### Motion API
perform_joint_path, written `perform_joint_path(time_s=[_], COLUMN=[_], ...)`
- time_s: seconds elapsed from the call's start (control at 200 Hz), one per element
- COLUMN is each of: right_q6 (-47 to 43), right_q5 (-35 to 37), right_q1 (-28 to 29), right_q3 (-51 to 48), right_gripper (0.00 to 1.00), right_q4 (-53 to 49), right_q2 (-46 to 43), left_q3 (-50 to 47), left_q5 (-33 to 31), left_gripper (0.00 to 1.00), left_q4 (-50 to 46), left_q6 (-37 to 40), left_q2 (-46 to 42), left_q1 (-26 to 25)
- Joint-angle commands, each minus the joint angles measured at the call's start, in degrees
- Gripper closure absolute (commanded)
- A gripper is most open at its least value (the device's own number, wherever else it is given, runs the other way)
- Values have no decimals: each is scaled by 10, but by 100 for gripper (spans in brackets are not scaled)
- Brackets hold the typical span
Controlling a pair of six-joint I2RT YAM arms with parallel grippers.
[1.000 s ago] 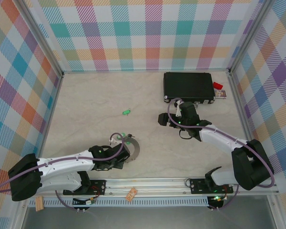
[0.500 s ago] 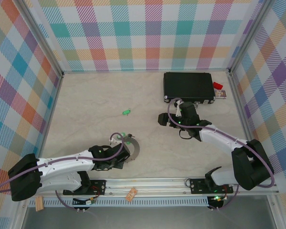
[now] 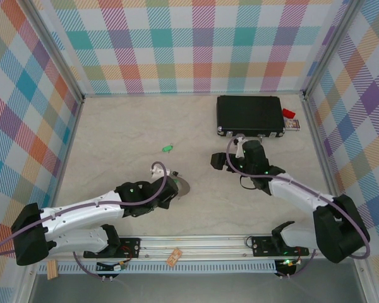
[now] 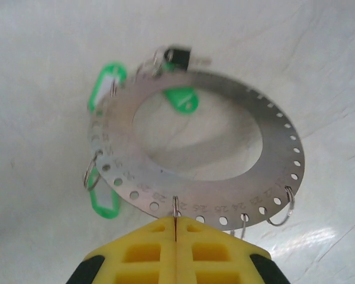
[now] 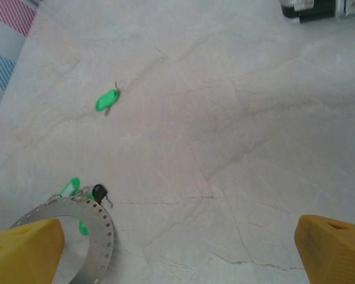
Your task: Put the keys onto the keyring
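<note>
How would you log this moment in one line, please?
left hand: shut on keyring rim | right hand: open, empty | green keys: several hung on keyring | loose key: lying on table

Your left arm [image 3: 82,218] and right arm [image 3: 297,189]: white link shells, black joint housings, a purple cable [image 3: 153,169] looping behind each. On the left hand [image 4: 176,236], fingers [image 4: 142,254] are yellow plastic with square moulded recesses and black bases. On the right hand [image 5: 177,254], the same yellow.

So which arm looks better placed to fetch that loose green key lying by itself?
Right, probably. The right gripper is open and empty, facing the loose key; the left gripper is shut on the keyring at its near edge.
</note>
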Motion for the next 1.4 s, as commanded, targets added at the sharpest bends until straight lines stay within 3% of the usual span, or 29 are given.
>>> perform_joint_path(time_s=[0.0,0.185,0.35,0.535,0.67,0.81,0.98,1.075,1.395], right_q6=[8,-28,-63,-78,-75,-77,-90,-103,-119], right_q5=[31,21,2,-40,-74,-106,-118,-127,-257], right_q1=[4,4,4,4,3,4,4,4,4], right_q3=[-23,3,26,70,96,103,115,120,140], right_gripper=[1,2,11,24,35,44,54,54,57], right_q4=[56,-9,-64,-120,-144,-141,-139,-130,-91], right_q2=[-34,-94,-157,-197,-203,-207,-201,-193,-143], left_q3=[39,78,126,136,126,116,115,117,137], left_q5=[-53,-74,-13,106,245,338,364,376,482], left_gripper=[100,100,100,100,100,100,100,100,100], left_q4=[59,144,186,270,322,362,382,389,403], left_q6=[95,191,258,322,333,345,363,373,357], left_q2=[12,31,53,45,26,10,6,9,44], left_q1=[-4,-2,11,55,98,119,133,139,172])
